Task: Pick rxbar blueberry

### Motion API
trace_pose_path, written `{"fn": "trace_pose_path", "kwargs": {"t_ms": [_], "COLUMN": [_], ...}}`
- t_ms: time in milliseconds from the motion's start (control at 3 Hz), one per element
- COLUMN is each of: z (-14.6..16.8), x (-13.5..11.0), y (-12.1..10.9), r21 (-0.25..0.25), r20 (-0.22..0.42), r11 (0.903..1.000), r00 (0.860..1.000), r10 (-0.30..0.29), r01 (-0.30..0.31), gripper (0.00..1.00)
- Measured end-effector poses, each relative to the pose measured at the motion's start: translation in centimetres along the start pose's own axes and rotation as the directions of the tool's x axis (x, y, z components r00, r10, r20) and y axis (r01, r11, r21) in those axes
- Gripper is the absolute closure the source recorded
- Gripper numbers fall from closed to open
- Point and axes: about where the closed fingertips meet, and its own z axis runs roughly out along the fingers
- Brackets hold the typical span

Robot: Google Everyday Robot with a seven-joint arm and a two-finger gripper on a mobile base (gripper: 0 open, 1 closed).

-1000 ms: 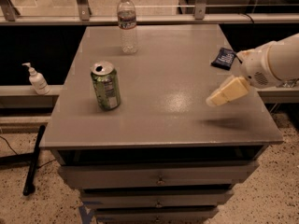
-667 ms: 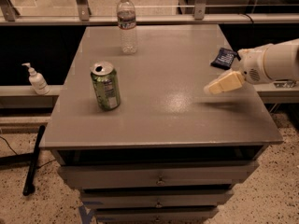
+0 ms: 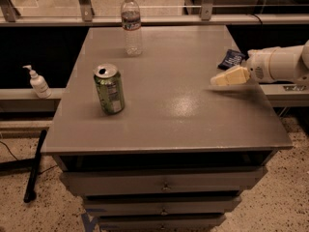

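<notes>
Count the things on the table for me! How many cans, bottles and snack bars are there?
Cans: 1, the green can
Bottles: 1, the water bottle
Snack bars: 1, the rxbar blueberry
Total: 3
The gripper is over the right side of the table, close to the bar but not holding it.
</notes>
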Motion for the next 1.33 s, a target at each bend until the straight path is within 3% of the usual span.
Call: {"fn": "trace_pose_path", "kwargs": {"t_ms": [333,667,1333], "z": [1.3,1.8,2.3], "x": [-0.6,-0.8,2.2], "y": [-2.5,-4.9,-5.6], "r21": [0.029,0.066,0.083], "r20": [0.043,0.060,-0.008], "r11": [0.9983,0.9944,0.9925], "r00": [0.998,0.995,0.996], "r10": [0.050,0.079,0.091], "r01": [-0.051,-0.083,-0.090], "gripper": [0.00,0.17,0.63]}}
